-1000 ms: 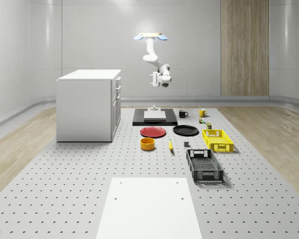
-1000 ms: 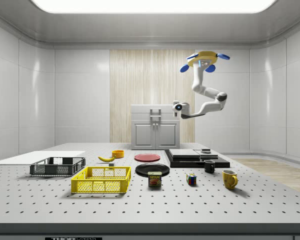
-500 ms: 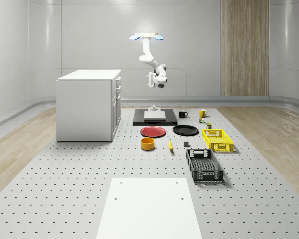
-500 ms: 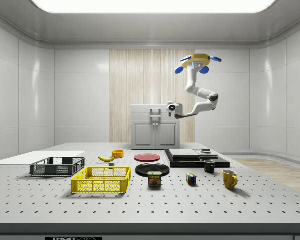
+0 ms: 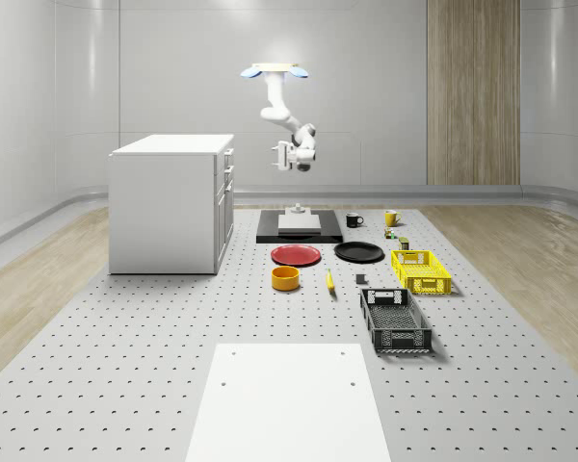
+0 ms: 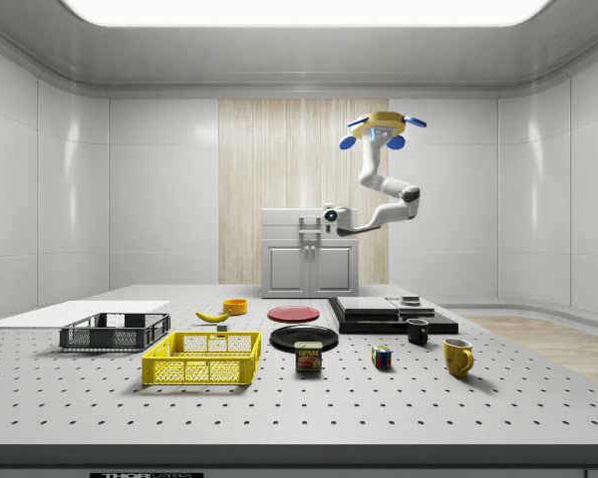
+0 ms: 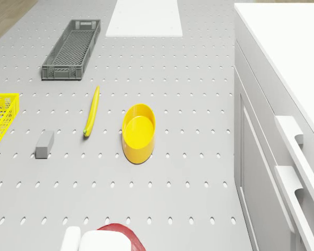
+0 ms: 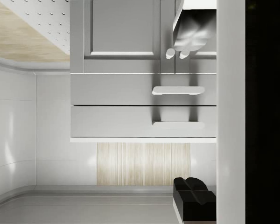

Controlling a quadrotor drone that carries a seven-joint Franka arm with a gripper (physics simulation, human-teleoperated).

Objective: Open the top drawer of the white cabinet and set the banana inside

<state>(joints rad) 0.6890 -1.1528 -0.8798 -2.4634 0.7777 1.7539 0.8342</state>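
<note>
Drone [image 5: 273,70] aloft beside one white cabinet [image 5: 171,202]; one banana [image 7: 91,111], two crates; claw [image 6: 323,217] grip indiscernible.

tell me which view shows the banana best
The drone view: the banana lies there full length on the table beside the yellow bowl. The side view shows it side-on, and the whole-scene view as a thin yellow sliver.
</note>
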